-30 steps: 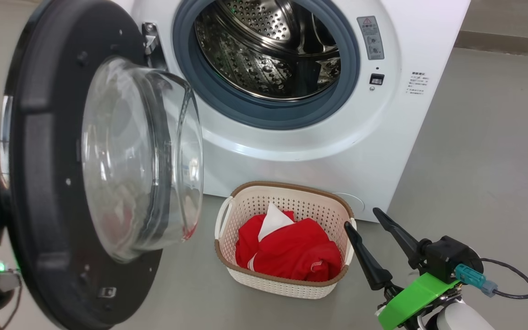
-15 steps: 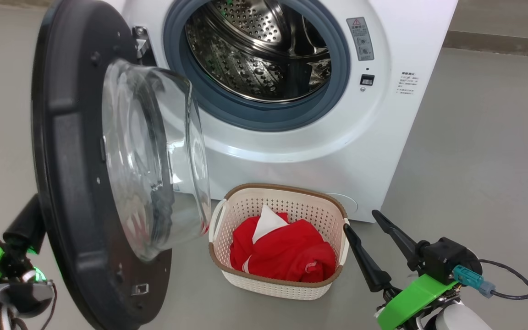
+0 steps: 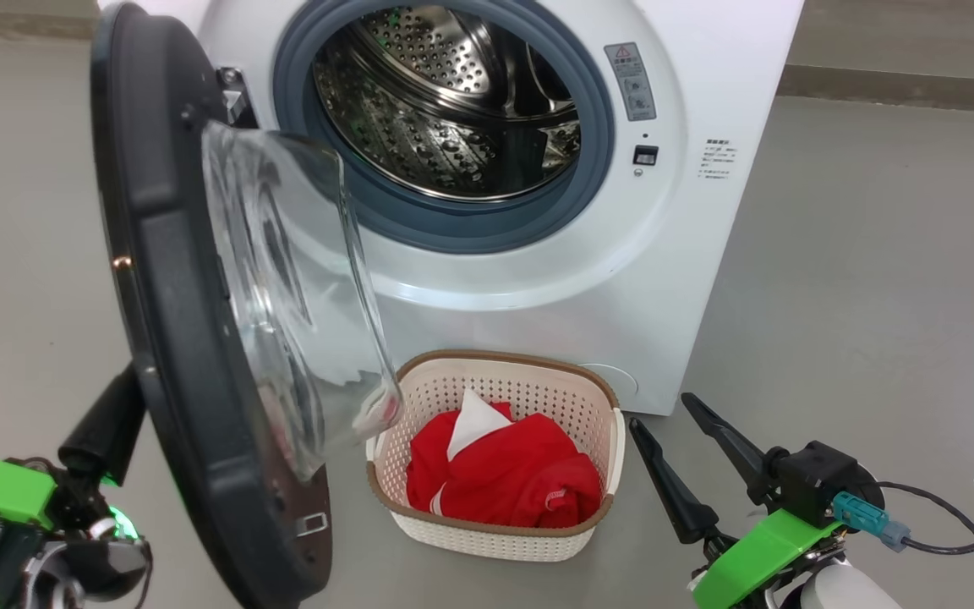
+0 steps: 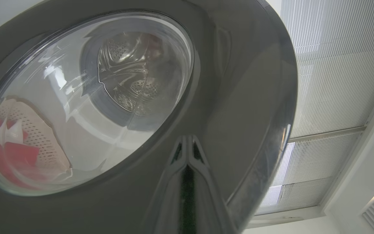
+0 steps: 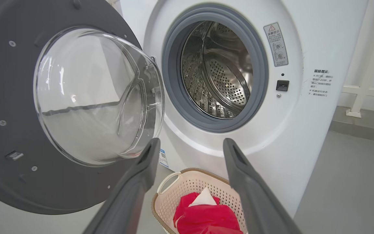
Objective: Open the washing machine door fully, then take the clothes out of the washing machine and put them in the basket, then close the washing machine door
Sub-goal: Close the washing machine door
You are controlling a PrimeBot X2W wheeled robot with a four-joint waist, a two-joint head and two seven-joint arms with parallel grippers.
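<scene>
The washing machine (image 3: 690, 279) stands with its steel drum (image 3: 445, 110) bare. The washing machine door (image 3: 174, 338) hangs about half open, nearly edge-on to me, its glass bowl (image 3: 301, 296) bulging towards the opening. My left gripper (image 3: 128, 381) is shut behind the door. In the left wrist view its tips (image 4: 187, 138) are at the dark panel between the glass and the outer rim (image 4: 239, 97). The red clothes (image 3: 504, 482) lie in the basket (image 3: 504, 357) on the floor below the opening. My right gripper (image 3: 660, 410) stands open and holds nothing, just right of the basket, and in its own view (image 5: 191, 143) it points at the machine above the basket (image 5: 177, 195).
Grey floor runs to the right of the machine (image 5: 304, 130) and to the left of the door. A cable (image 3: 943, 524) with a white tag trails from my right wrist. A low step (image 3: 901, 89) borders the floor at the back right.
The door has swung towards the opening and now shows more edge-on. My left gripper has followed behind it, moving to the right. The head view has shifted; the right gripper has held still.
</scene>
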